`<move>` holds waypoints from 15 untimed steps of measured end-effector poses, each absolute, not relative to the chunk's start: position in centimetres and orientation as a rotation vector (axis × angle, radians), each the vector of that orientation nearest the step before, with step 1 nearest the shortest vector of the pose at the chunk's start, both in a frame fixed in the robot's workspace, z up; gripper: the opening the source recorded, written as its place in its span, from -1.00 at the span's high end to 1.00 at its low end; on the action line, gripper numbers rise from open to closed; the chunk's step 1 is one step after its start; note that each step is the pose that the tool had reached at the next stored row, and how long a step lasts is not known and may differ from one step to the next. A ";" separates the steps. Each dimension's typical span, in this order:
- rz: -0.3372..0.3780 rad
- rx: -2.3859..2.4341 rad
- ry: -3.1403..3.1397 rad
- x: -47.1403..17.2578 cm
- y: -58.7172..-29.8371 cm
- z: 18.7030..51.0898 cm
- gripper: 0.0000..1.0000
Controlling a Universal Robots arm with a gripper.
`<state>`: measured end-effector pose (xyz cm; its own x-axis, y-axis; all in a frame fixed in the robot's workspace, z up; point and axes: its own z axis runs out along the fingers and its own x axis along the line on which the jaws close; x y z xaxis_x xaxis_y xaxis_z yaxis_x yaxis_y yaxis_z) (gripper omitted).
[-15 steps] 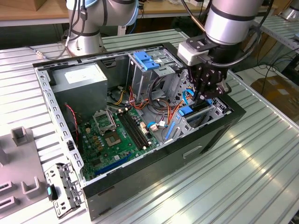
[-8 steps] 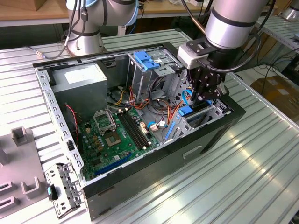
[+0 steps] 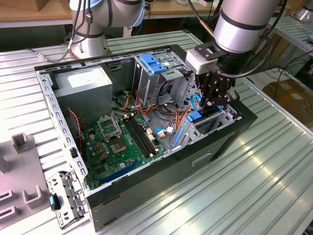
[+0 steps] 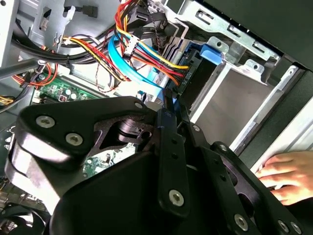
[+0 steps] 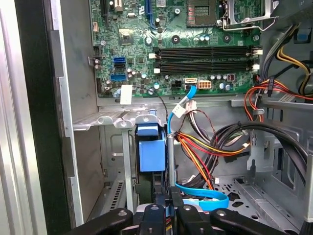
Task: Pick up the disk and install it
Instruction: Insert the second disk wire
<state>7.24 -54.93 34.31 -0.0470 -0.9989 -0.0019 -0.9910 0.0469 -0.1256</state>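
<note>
Tool [image 3: 213, 100] lowered, fingers together

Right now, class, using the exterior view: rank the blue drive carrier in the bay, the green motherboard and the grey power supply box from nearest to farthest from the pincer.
1. Blue drive carrier: just below the pincer, in the bay.
2. Green motherboard: on the case floor, toward the exterior view's left.
3. Grey power supply box: far corner, farthest to the exterior view's left.
</note>
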 end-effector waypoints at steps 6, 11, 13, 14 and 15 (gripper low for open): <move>-0.137 -2.105 2.207 7.2 -54.9 34.5 0.68; -0.137 -2.105 2.207 7.3 -55.0 34.6 0.68; -0.137 -2.105 2.207 7.4 -55.0 34.6 0.68; -0.137 -2.105 2.207 7.4 -55.1 34.6 0.68; -0.137 -2.105 2.207 7.4 -55.2 34.6 0.68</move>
